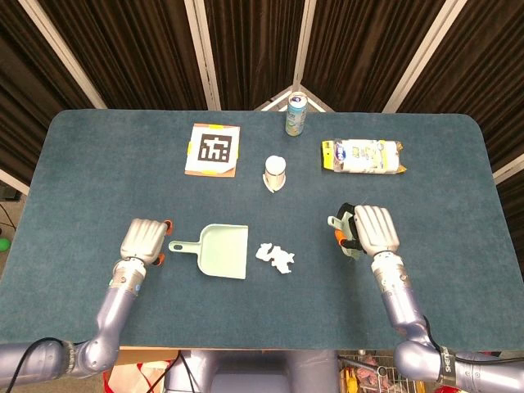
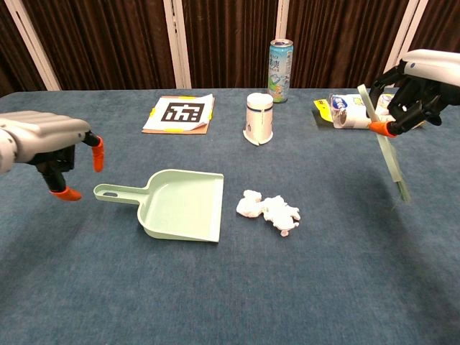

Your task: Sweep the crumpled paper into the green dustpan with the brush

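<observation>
The crumpled white paper (image 1: 275, 257) (image 2: 269, 210) lies on the blue table just right of the green dustpan (image 1: 223, 251) (image 2: 180, 205), whose handle points left. My right hand (image 1: 367, 230) (image 2: 413, 90) grips the pale green brush (image 2: 386, 152) and holds it above the table, right of the paper, bristles hanging down. My left hand (image 1: 142, 241) (image 2: 50, 147) hovers just left of the dustpan handle (image 1: 179, 246) (image 2: 115, 192) with fingers apart, holding nothing.
A white cup (image 1: 275, 172) (image 2: 259, 118), a drink can (image 1: 295, 114) (image 2: 280, 61), a marker card (image 1: 214, 150) (image 2: 180, 113) and a packet (image 1: 363, 155) (image 2: 346, 111) lie at the back of the table.
</observation>
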